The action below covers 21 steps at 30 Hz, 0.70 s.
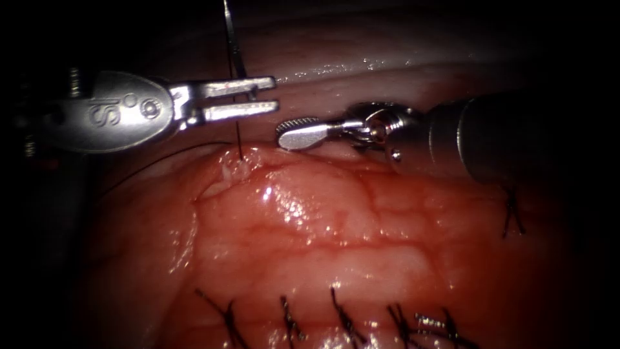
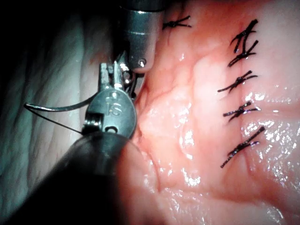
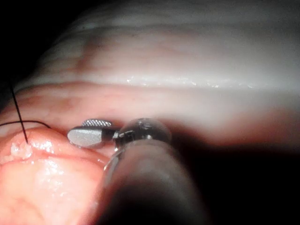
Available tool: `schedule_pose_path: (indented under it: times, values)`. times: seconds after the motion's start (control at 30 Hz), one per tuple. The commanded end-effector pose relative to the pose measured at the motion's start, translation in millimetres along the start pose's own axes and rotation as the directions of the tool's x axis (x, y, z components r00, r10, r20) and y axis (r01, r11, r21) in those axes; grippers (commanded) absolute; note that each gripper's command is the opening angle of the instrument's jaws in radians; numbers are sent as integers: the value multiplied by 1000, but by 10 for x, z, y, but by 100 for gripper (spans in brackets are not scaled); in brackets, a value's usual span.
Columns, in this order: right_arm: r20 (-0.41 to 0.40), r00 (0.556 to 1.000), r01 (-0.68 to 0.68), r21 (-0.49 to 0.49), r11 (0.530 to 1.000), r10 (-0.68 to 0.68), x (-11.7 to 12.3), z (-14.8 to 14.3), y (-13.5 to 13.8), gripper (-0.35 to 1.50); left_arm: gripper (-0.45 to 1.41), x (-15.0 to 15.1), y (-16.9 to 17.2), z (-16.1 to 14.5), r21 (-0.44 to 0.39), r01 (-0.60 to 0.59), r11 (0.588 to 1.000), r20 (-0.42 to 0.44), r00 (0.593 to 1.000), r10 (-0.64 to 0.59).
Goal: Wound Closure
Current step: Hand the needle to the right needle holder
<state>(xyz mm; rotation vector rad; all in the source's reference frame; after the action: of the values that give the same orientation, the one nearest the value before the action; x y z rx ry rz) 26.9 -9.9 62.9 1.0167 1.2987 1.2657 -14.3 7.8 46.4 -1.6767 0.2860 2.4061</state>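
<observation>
In the endoscope view, the left tool (image 1: 268,95) came in from the left. Its jaws were a little apart, with a gap between them. The shiny needle (image 1: 234,45) stood up on the far side, out of the tissue (image 1: 336,213), and crossed those jaws. Whether they gripped it could not be told. Dark thread (image 1: 238,139) ran down from there into a small bump on the tissue. The right tool (image 1: 287,134) lay just right of it, jaws open and empty. Stitches (image 1: 342,317) lined the near edge.

In the left wrist view, the curved needle lay beside the left tool.

In the right wrist view, the open right tool sat near the thread.
</observation>
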Motion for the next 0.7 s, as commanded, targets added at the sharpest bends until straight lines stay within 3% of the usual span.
schedule_pose_path:
  times: [0.03,0.13,0.17,0.2,0.23,0.27,0.33,0.47,0.7]
  values:
    - [2,1000,-6,4,1000,6,-1,7,3,35,-45,-4,-2,8,5,-10,1000,0,1000,10]
    - [4,1000,-27,1,1000,27,2,6,1,49,-45,-7,-5,9,18,-50,999,10,999,49]
    - [4,999,-35,1,999,35,3,5,0,59,-45,-9,-3,9,27,-57,998,6,998,57]
    - [-1,999,-53,4,999,53,6,4,-3,84,-45,-12,5,9,32,-66,997,3,998,66]
    - [-1,999,-53,4,999,53,6,4,-3,84,-45,-12,5,9,32,-66,997,3,998,66]
    - [-3,997,-76,6,997,76,9,4,-7,101,-45,-17,20,10,33,-83,996,-9,996,83]
    - [-5,994,-106,11,994,106,14,2,-15,118,-45,-28,46,12,38,-119,992,-21,993,120]
    - [10,982,-191,59,980,191,25,-1,-35,121,-45,-53,89,19,38,-112,993,-21,993,113]
    - [76,957,-288,108,952,281,13,4,-60,130,-45,-76,114,31,31,-137,990,-7,990,138]
